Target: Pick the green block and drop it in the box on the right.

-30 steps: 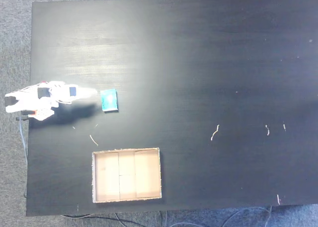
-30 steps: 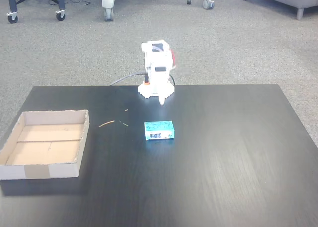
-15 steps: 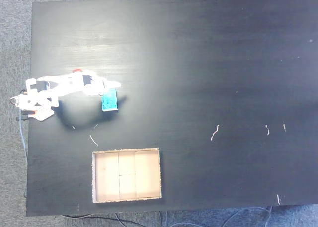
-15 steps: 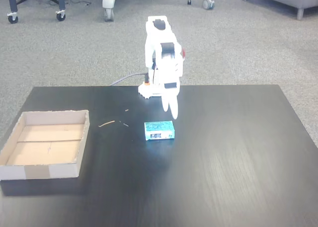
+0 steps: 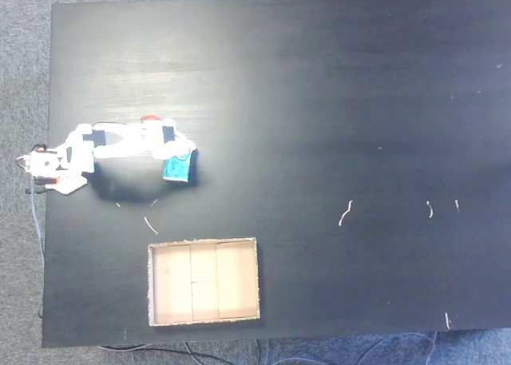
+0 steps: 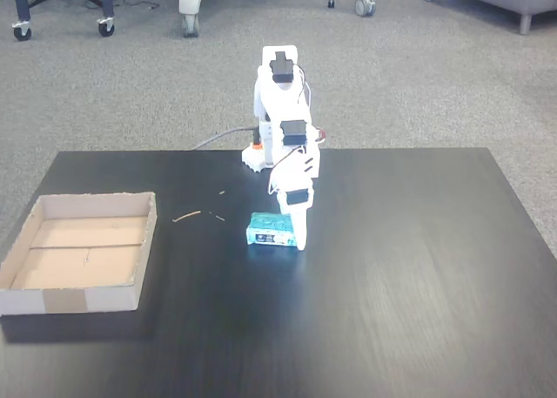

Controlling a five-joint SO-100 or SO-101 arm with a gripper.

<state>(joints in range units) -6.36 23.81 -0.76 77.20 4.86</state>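
Fixed view from the front, near to far: the box (image 6: 78, 257) sits at the near left of the black table (image 6: 392, 285), well apart from the action; mid-table lies the green block (image 6: 268, 230), flat, with the gripper (image 6: 298, 234) down at its right end, and beyond it the white arm's base (image 6: 265, 154) stands at the far table edge. White fingers (image 6: 298, 215) overlap the block's right side; whether they straddle it or only press beside it I cannot tell, and the jaw gap cannot be read, so opening state is unclear. In the top-down fixed view the block (image 5: 177, 167) lies left of table centre, the gripper (image 5: 183, 152) touching its upper edge, the box (image 5: 204, 280) well below near the bottom edge. Risk, as a judgement: if a finger lands on top or against one side instead of around the block, closing would shove or spin it, or pinch a corner so it slips out on the lift. A few pale scraps (image 6: 187, 216) lie just beside, unlikely to interfere.
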